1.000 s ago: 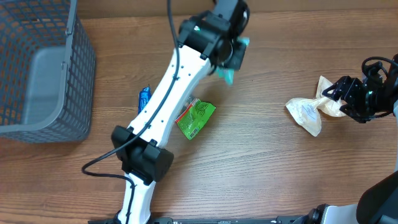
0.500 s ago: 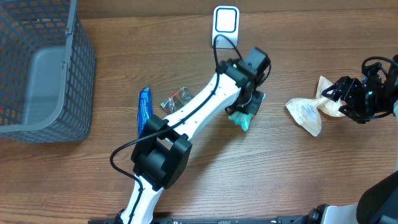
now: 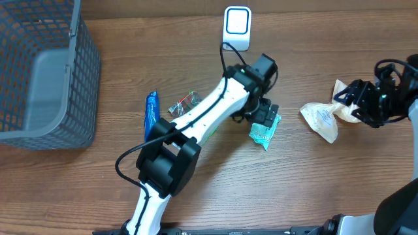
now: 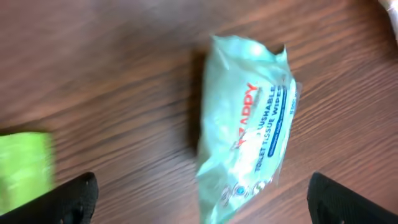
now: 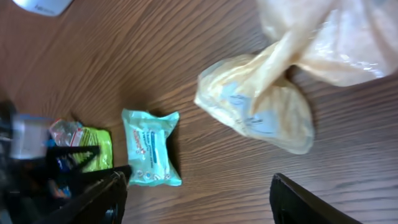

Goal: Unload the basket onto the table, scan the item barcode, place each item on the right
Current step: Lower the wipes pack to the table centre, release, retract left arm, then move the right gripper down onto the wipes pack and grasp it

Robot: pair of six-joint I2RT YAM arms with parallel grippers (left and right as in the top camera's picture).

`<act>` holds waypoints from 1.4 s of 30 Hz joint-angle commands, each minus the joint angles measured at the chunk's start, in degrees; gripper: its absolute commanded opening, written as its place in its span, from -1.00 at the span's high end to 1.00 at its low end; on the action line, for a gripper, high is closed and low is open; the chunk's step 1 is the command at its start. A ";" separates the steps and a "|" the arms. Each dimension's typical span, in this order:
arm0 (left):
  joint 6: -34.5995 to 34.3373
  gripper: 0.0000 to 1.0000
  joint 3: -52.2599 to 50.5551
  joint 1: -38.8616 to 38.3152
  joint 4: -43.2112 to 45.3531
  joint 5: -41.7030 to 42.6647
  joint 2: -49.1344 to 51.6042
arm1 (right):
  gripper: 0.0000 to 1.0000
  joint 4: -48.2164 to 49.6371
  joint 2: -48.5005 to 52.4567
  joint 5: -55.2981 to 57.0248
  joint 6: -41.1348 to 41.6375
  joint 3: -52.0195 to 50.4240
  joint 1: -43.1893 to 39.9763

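The teal plastic wipes pack (image 3: 264,131), its lettering shown clearest in the left wrist view, is seen flat on the bench (image 3: 313,189) at 5 o'clock from the white scanner (image 3: 237,27); the left gripper (image 4: 202,180) and right gripper (image 5: 199,180) are held apart.

Your wooden table (image 3: 313,189) bears a teal wipes pack (image 3: 264,132) beneath the left gripper (image 3: 262,116), a green packet (image 4: 25,168) just beside, a cream bag (image 3: 320,119) before the right gripper (image 3: 348,106).

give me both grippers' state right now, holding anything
left gripper: open, holding nothing; the wipes pack lies on the table under it
right gripper: open, nothing between its fingers; the beige bag lies ahead
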 commanded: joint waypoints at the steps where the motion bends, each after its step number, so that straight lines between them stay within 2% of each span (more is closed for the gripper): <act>1: 0.24 -0.96 10.54 4.81 -4.04 0.39 -1.49 | -0.44 0.00 -0.42 -1.05 -0.61 -0.28 3.63; 6: 0.28 -1.00 26.21 12.70 -14.40 -0.17 -3.61 | -0.44 2.27 -0.42 0.37 5.46 -0.28 12.24; 11: 0.61 -1.00 36.28 19.43 -20.39 -0.15 -4.55 | -0.46 6.05 0.35 9.90 18.01 -0.31 22.58; 15: 1.53 -1.00 37.90 23.15 -21.70 -0.09 -4.55 | -0.54 7.17 3.06 15.43 24.15 -0.31 30.10; 20: 1.55 -0.99 37.31 25.46 -24.44 -0.33 -4.44 | -0.65 8.33 9.05 16.39 24.98 -0.28 36.44; 31: 1.62 -0.99 37.27 25.35 -26.47 -3.19 -4.35 | -0.72 7.85 18.16 19.45 27.52 -0.31 39.01; 37: 1.62 -0.99 37.27 25.24 -26.32 -3.37 -4.35 | -0.49 9.97 20.31 19.63 27.28 -0.31 39.08; 42: 1.81 -1.00 37.27 25.27 -26.53 -4.48 -4.35 | -0.44 12.00 21.16 20.70 26.82 -0.31 39.39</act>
